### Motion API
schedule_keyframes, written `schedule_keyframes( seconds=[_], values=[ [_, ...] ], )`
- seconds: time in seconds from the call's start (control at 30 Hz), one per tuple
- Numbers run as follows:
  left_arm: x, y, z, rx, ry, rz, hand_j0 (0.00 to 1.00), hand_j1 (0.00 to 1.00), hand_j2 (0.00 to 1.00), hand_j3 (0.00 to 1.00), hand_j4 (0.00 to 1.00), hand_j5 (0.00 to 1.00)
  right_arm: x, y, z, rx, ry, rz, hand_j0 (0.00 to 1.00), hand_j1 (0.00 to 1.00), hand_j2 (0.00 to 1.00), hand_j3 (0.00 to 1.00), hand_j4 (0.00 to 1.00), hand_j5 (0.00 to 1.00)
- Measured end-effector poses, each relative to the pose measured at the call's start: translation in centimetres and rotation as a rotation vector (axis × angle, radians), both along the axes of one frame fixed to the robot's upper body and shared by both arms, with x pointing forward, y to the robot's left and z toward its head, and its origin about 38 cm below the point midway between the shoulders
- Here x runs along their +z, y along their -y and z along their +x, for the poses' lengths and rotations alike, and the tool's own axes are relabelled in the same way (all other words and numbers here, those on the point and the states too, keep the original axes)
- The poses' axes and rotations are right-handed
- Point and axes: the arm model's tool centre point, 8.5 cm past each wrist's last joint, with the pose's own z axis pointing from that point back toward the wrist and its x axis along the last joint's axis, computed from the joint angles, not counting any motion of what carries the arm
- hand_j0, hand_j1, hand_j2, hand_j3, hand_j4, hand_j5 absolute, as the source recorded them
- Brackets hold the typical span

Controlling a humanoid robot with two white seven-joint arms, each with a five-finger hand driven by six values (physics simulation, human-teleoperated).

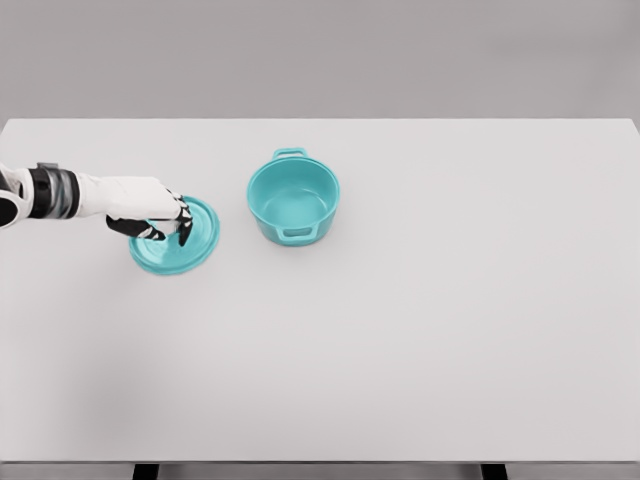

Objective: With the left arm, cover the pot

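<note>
Fingers (180, 222) of the left hand (150, 208) curl down onto the middle of the teal lid (200, 245), apparently pinching its knob. The lid is held tilted just above the white table (450, 320). Just right of it stands the open teal pot (293, 198), uncovered.

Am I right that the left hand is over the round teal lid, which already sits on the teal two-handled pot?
Not quite. The left hand is over the round teal lid, but the lid is held tilted just above the white table, to the left of the teal two-handled pot and apart from it. The pot is open and uncovered, as the head view shows.
</note>
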Motion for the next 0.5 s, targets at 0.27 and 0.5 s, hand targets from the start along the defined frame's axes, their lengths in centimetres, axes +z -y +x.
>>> schedule_keyframes(
  seconds=[0.27,0.5],
  values=[
    [2.1,0.3,0.7,-0.009,0.041,-0.008,0.41,0.41,0.41,0.41,0.41,0.41,0.0,0.0,0.0,0.0,0.0,0.0,1.0,1.0,1.0,1.0,1.0,1.0],
    [3.1,1.4,0.7,-0.042,0.065,-0.019,0.41,0.41,0.41,0.41,0.41,0.41,0.0,0.0,0.0,0.0,0.0,0.0,1.0,1.0,1.0,1.0,1.0,1.0]
  ],
)
